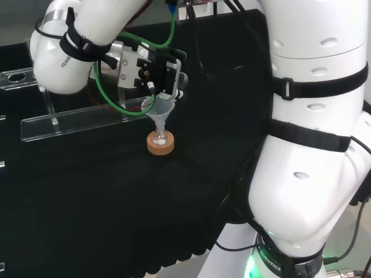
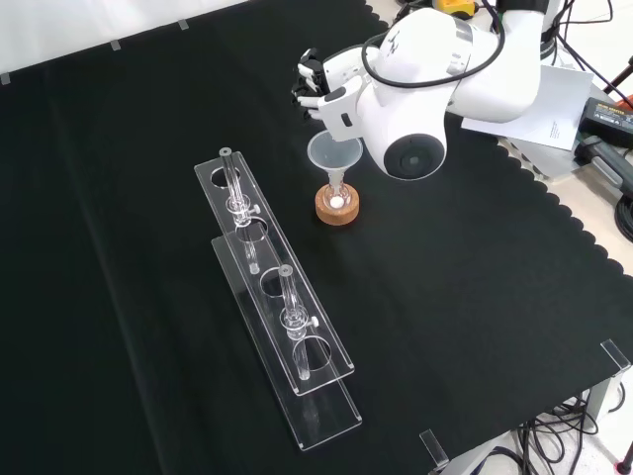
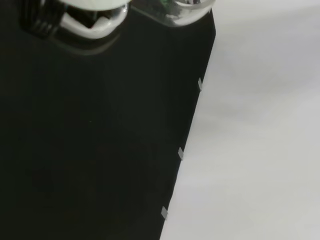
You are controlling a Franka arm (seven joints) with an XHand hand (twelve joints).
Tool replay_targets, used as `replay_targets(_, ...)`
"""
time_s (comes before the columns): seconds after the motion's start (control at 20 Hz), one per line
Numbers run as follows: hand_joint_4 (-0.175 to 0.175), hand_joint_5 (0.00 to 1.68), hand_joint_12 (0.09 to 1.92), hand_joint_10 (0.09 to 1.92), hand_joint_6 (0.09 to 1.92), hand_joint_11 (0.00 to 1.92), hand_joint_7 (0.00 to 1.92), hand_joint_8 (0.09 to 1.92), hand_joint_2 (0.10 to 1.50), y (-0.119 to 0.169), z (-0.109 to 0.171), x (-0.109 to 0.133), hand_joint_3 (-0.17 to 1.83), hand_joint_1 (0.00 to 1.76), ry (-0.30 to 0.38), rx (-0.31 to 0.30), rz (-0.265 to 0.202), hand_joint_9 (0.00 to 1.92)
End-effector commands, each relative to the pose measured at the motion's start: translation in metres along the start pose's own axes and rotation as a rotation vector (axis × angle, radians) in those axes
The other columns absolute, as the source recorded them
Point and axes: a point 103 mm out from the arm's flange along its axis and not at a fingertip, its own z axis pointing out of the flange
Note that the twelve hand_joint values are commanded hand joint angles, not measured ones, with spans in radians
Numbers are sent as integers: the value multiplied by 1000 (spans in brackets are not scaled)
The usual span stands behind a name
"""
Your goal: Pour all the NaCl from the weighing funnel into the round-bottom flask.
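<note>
In the head view the hand (image 1: 165,72) hovers above the clear weighing funnel (image 1: 157,111), fingers apart. The funnel stands upright, its stem pointing down into the neck of the small round-bottom flask (image 1: 160,139), which sits in a cork ring (image 1: 160,146) with white powder inside. In the front view the clear rack (image 2: 277,322) lies at about seven o'clock from the flask; whether stem touches neck is unclear.

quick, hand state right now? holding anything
Hand: open and empty above the weighing funnel, its stem pointing down into the round-bottom flask on its cork ring.
</note>
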Motion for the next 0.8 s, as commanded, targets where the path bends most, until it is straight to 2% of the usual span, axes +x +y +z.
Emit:
replay_targets(0.05, 175, 1252, 795, 87, 689, 1184, 803, 626, 696, 0, -2, 1, 601, 1115, -19, -2, 5, 1305)
replay_targets(0.45, 175, 1253, 794, 87, 687, 1185, 800, 627, 695, -1, -4, 0, 602, 1115, -15, -7, 5, 1304)
replay_targets(0.8, 175, 1254, 794, 87, 685, 1186, 800, 627, 695, -3, -2, -5, 602, 1116, 88, -21, -8, 1304)
